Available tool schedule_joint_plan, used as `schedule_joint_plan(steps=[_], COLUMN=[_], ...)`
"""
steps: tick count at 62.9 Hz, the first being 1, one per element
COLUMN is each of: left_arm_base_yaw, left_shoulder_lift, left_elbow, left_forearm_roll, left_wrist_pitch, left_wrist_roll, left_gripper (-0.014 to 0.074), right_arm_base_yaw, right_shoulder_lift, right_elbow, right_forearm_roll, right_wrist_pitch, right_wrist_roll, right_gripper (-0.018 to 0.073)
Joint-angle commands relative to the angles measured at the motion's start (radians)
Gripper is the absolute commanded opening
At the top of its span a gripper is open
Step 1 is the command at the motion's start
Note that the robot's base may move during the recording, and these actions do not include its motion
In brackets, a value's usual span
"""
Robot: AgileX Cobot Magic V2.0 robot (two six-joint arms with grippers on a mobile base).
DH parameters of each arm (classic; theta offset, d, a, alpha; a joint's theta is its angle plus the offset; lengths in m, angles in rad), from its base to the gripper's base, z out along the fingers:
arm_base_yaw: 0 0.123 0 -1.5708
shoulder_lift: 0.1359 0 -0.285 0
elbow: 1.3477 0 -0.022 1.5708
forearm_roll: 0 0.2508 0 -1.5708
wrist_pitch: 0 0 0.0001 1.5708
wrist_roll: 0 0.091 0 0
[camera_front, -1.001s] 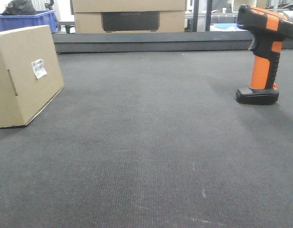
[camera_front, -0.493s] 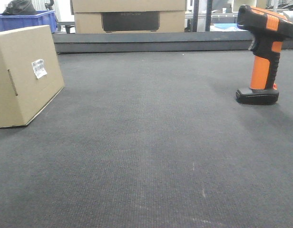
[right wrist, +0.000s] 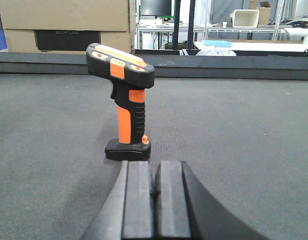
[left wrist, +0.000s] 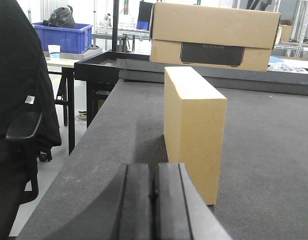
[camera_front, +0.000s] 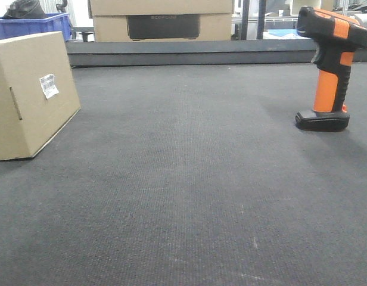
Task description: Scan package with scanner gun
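From the front view I get the whole dark mat (camera_front: 189, 179), with the package (camera_front: 31, 92) at its far left and the scanner (camera_front: 329, 65) standing upright on its base at the far right, well apart. Neither arm shows there. Only this view gives me the package's white label (camera_front: 48, 85) and the narrow slot on its side; my left wrist view shows just a plain narrow face of the package (left wrist: 194, 130), upright near the mat's left edge, label hidden. That view also picks up a blue bin (left wrist: 64, 37) and a black chair (left wrist: 19, 115) off to the left, cut by the frame. The big box (left wrist: 214, 32) with the dark panel sits behind the package.

The left gripper (left wrist: 154, 200) has its pads pressed together, holding nothing, short of the package. The right gripper (right wrist: 154, 192) is likewise closed and empty, just near of the scanner (right wrist: 124, 105).
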Motion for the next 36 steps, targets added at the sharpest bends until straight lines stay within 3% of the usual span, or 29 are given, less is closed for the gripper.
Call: schedule_joint_plan(steps=[1, 36], left_arm_base_yaw=[-0.005, -0.005], left_shoulder_lift=[-0.005, -0.005], left_elbow=[-0.001, -0.001], left_forearm_roll=[-0.008, -0.008], left_wrist_pitch=[-0.009, -0.009], left_wrist_roll=[0.005, 0.005], left_gripper=[-0.0111, -0.0111], right_arm_base_yaw=[-0.002, -0.002], right_shoulder_lift=[-0.003, -0.003], right_elbow=[0.003, 0.003], right_forearm_roll=[0.001, 0.001], right_wrist_pitch=[-0.014, -0.014], right_wrist_roll=[-0.006, -0.006], right_gripper=[-0.0167, -0.0167])
